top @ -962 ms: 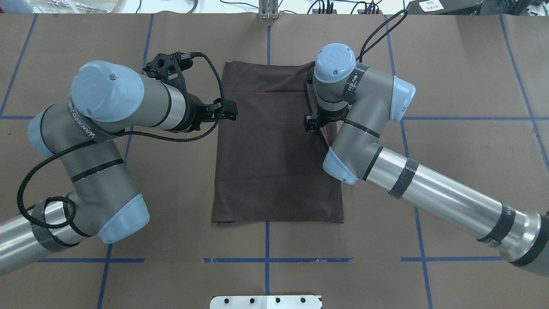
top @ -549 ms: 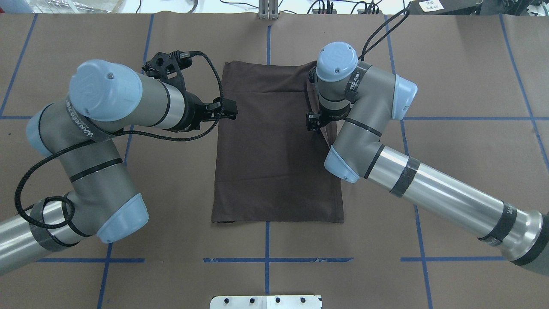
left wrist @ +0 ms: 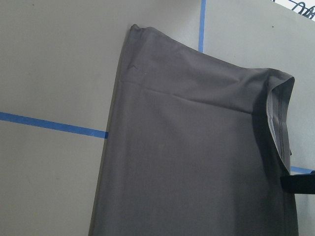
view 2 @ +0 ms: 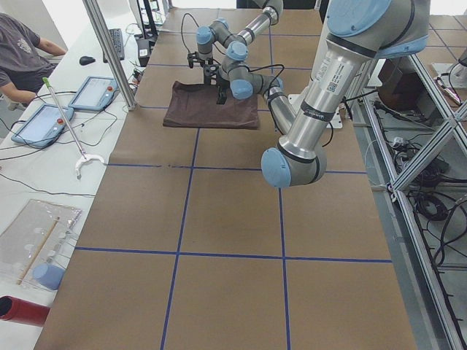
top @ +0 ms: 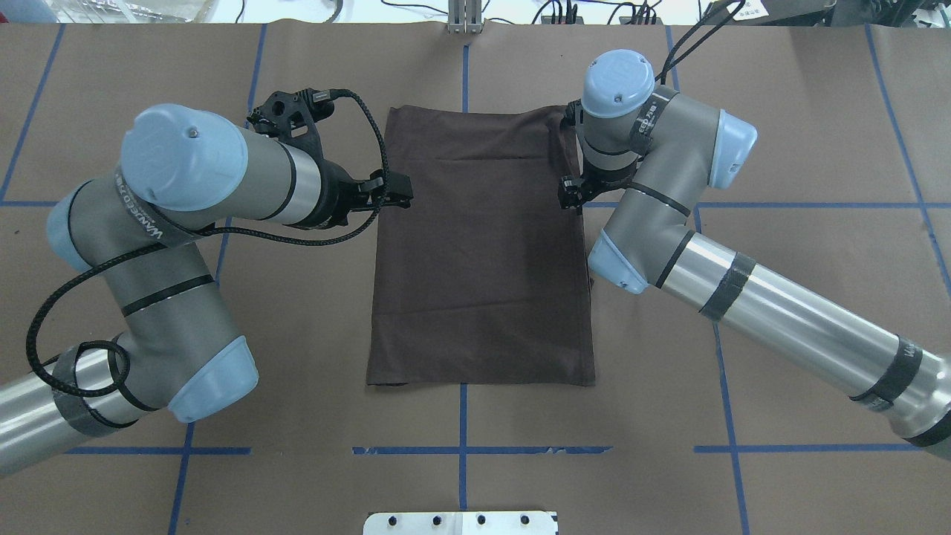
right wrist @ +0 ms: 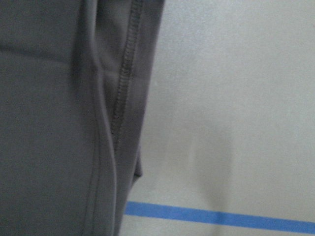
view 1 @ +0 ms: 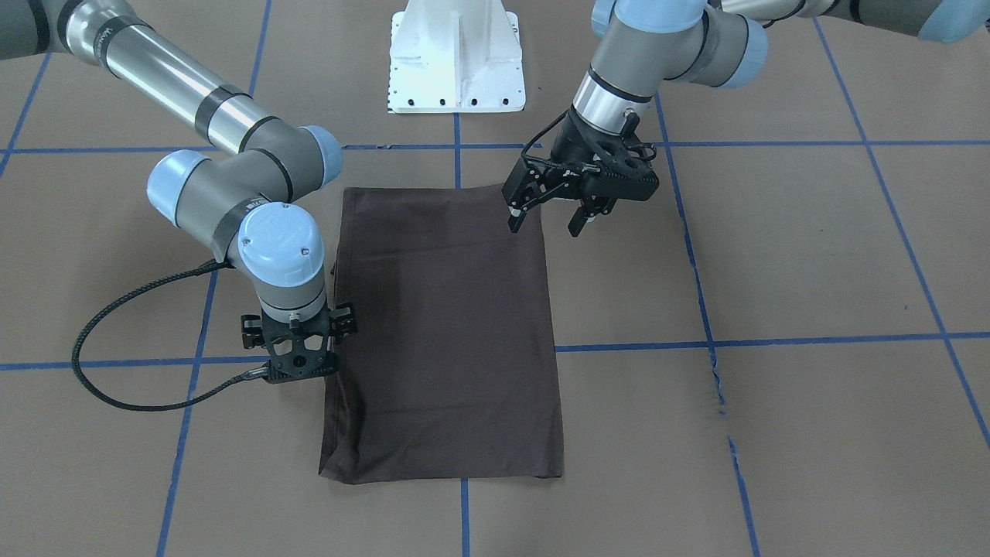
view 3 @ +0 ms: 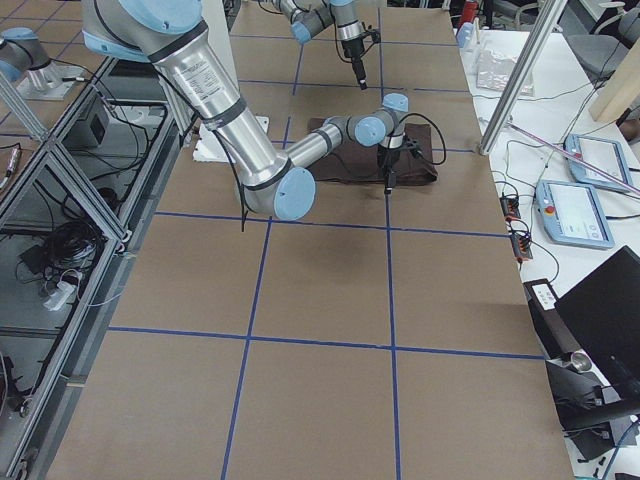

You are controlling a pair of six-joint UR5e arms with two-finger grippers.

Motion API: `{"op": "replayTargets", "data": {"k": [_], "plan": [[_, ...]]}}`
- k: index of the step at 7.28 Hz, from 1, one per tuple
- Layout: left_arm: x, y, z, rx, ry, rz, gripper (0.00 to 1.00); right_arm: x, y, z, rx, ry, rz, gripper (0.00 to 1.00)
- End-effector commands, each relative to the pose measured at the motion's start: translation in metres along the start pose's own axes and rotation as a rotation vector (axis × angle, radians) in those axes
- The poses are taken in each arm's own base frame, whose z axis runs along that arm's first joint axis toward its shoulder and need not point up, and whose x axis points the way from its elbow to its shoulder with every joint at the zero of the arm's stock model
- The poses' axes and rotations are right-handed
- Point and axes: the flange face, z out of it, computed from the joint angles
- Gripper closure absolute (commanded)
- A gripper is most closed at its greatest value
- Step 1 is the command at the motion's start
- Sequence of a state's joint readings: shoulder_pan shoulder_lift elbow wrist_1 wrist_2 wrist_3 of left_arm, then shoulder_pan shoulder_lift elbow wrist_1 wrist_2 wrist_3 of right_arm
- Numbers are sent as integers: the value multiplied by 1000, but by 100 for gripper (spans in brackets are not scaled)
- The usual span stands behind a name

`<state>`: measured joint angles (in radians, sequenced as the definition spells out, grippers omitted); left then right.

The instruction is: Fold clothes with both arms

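The T-shirt (top: 479, 282) lies mid-table, folded to a long flat rectangle with its short ends at 12 and 6 o'clock in the overhead view; it is thin, limp cloth, so I judge it light, quick to sag and apt to slide layer over layer; it is best pinched through all layers at the two corners of one short end together; the stitched hem (right wrist: 127, 73) along its 3 o'clock side looks the firmest hold; my left claw (view 1: 546, 223) hangs spread wide over the 10 o'clock edge, gripping nothing; my right claw (top: 570, 199) points down at the 2 o'clock edge, its fingers spread wide; the table (top: 780, 297) wears matt brown paper crossed by blue tape (top: 461, 450), likely with drag enough to steady the cloth; my white pedestal (top: 461, 522) sits at 6 o'clock; beyond 12 o'clock stand tablets (view 2: 93, 93) on a desk, with a person (view 2: 22, 51) seated.
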<state>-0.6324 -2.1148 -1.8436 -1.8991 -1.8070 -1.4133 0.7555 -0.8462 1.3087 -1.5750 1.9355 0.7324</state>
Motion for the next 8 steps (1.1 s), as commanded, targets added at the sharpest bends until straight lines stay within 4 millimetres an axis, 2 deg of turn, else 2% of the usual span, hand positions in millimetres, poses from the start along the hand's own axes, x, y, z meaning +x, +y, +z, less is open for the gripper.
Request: {"op": "replayTargets", "data": {"k": [1,2,3,4,5,6,8], "plan": [[-2,0,1,-3,-3,-2,0,10,-6,-24,-2,-24,-2,0],[-3,1,3,-5,-9,-28,0,3,0,-48,9,-53,-11,0],[-18,7,9,-18,-31,-127,0,-1,13,-72,17,-93,-13,0],[-37,46,32,-66,-78,-227,0,7,38,-92,33,-130,-7,0],[-43,78,46,-97,-109,-288,0,12,84,-97,39,-169,22,0],[-52,118,63,-101,-149,-327,0,10,118,-105,26,-211,61,0],[-56,167,83,-95,-261,-378,4,-14,146,-121,1,-268,136,0]]}}
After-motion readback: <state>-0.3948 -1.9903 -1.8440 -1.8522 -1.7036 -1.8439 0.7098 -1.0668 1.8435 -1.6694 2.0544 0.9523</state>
